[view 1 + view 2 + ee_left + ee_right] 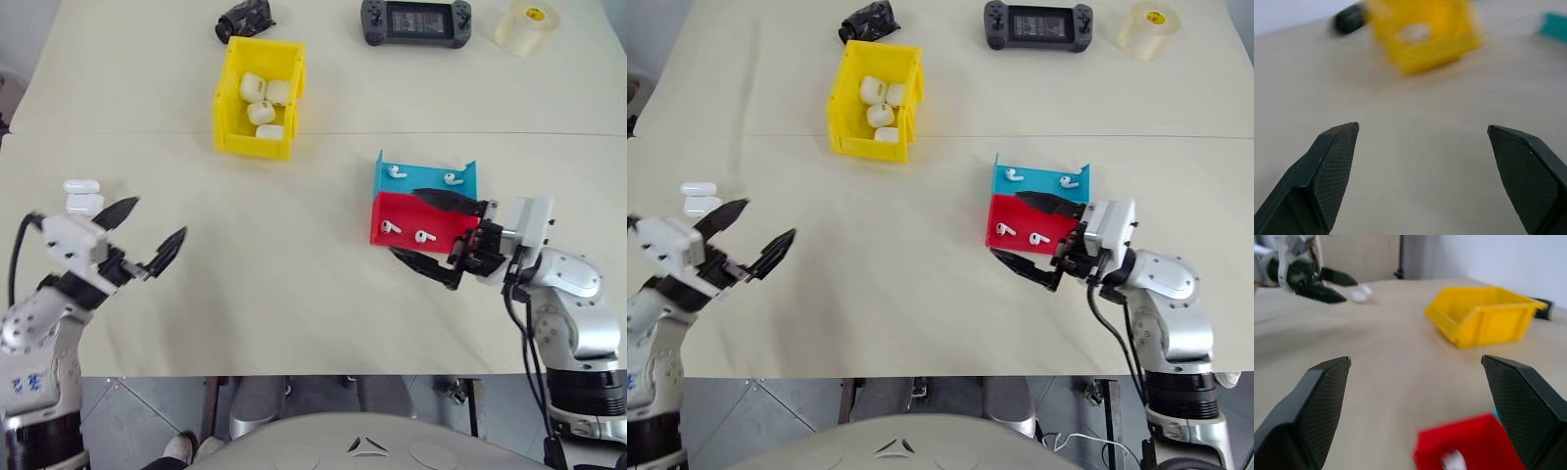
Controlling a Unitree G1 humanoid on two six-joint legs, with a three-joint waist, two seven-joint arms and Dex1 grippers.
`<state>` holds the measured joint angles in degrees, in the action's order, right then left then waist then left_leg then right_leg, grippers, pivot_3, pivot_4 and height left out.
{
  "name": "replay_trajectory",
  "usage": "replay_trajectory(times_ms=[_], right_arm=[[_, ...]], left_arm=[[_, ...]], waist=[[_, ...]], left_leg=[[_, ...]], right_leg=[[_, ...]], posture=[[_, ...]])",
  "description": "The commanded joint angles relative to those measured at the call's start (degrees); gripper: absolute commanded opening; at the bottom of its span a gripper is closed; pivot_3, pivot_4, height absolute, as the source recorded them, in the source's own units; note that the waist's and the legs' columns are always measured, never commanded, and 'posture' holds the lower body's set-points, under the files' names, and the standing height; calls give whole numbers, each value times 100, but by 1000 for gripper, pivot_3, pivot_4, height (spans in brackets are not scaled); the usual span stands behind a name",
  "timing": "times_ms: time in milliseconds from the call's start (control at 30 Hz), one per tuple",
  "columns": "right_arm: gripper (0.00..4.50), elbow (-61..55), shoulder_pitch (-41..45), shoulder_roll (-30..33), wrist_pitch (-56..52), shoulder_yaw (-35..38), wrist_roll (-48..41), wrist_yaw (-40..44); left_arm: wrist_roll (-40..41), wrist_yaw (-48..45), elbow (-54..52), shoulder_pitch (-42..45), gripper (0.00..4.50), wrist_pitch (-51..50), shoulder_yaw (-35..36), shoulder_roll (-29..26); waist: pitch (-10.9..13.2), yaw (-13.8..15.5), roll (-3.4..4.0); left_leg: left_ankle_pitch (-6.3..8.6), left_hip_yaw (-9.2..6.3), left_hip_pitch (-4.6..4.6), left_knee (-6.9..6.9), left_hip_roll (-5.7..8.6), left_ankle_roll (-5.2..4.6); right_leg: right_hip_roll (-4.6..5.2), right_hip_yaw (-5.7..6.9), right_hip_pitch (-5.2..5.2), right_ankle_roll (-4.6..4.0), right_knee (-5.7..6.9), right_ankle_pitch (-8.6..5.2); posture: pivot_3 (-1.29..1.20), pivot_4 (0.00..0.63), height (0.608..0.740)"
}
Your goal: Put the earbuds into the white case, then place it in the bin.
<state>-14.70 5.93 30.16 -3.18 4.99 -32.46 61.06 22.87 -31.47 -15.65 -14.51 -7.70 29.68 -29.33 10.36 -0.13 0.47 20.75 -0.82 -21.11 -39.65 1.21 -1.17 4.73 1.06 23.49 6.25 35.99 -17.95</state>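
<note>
Two earbuds (390,228) lie in a red tray (446,223), and two more earbuds (395,171) lie in the blue tray (423,181) just behind it. My right gripper (405,222) is open over the red tray, one finger above its far edge and one off its near corner. Two white cases (83,196) sit together at the table's left, next to my open left gripper (157,220), which holds nothing. The yellow bin (227,98) stands at the back centre-left with several white cases inside.
Behind the bin lies a black object (245,18). A black handheld game console (415,22) and a roll of clear tape (527,26) sit along the far edge. The table's front edge (294,375) runs close below both arms.
</note>
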Motion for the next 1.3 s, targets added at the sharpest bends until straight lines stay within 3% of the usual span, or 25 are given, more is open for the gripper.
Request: replay_trajectory(times_ms=[33, 267, 600, 833, 1000, 1300], right_arm=[[4500, -379, 178, -181, 251, -288, 51, 53], [4500, -394, 512, -109, 374, -550, 10, 397], [4500, -139, 426, 250, 495, -197, 80, 622], [4500, -141, 351, 294, 501, -99, 80, 568], [4500, -78, 330, 291, 570, -82, 126, 564], [4500, -79, 500, 268, 589, -115, 128, 533]], left_arm=[[-127, 916, -490, -434, 4486, -200, 663, 407], [158, 1696, -1197, -904, 4486, -1355, 816, 776], [808, 1896, -1172, 543, 4486, -3371, 867, -510], [795, 1752, -1419, 762, 4486, -3378, 552, -391], [596, 1882, -1141, 787, 4486, -3454, 727, -480], [735, 1569, -591, 1369, 4486, -5031, 640, -1659]], waist=[[-5, 22, -8], [-25, 123, -43], [-27, 128, -45], [-27, -5, -43], [-27, 5, -43], [-27, 11, -43]], left_leg=[[0, -2, -1, 0, 2, 0], [8, -7, 0, 0, 10, -5], [7, -12, 0, 0, 9, 0], [7, -10, 0, 6, 9, 1], [3, -10, 2, 5, 8, 8], [3, -12, 1, 6, 10, 7]], right_leg=[[2, 0, -1, 0, -2, 0], [10, 1, -3, 0, -3, 0], [9, 5, -3, -5, 0, -2], [7, 7, -1, -4, 3, -2], [6, 6, -1, -5, 0, -2], [8, 5, -1, -5, 2, -2]], posture=[[0, 150, 740], [0, 150, 740], [0, 150, 740], [0, 150, 740], [0, 150, 740], [0, 150, 740]])
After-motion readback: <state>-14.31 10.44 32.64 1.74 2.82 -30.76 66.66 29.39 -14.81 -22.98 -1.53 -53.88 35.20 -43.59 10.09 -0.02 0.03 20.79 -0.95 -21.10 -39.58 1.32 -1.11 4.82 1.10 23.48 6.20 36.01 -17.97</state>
